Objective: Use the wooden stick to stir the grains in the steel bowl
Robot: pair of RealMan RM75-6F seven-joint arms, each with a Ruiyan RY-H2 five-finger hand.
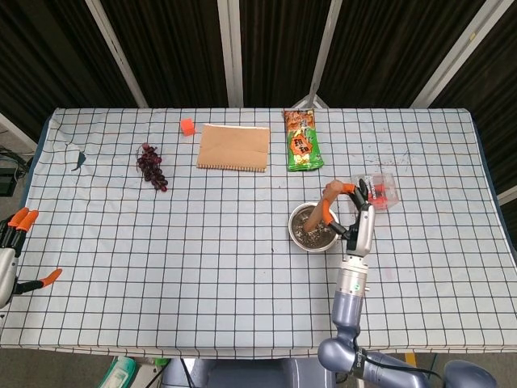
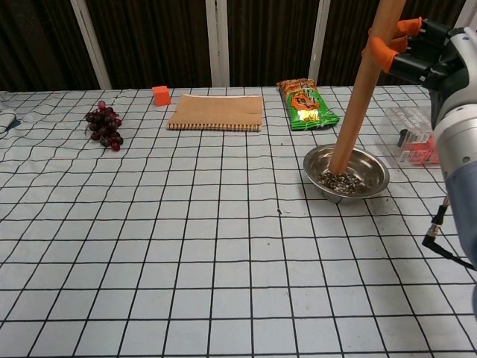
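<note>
The steel bowl [image 1: 313,228] [image 2: 373,168] sits right of the table's middle with dark grains [image 2: 341,180] in its bottom. My right hand [image 1: 354,212] [image 2: 423,52] grips the wooden stick [image 1: 321,208] [image 2: 361,90] near its top. The stick leans slightly, and its lower end stands inside the bowl at the left part of the grains. My left hand [image 1: 16,250] hangs off the table's left edge with its fingers apart and nothing in it; the chest view does not show it.
A clear plastic box [image 1: 382,190] [image 2: 416,136] with red things inside stands just right of the bowl. A green snack bag [image 1: 301,140] [image 2: 305,104], a brown notebook [image 1: 234,147], an orange cube [image 1: 187,126] and dark grapes [image 1: 152,166] lie farther back and left.
</note>
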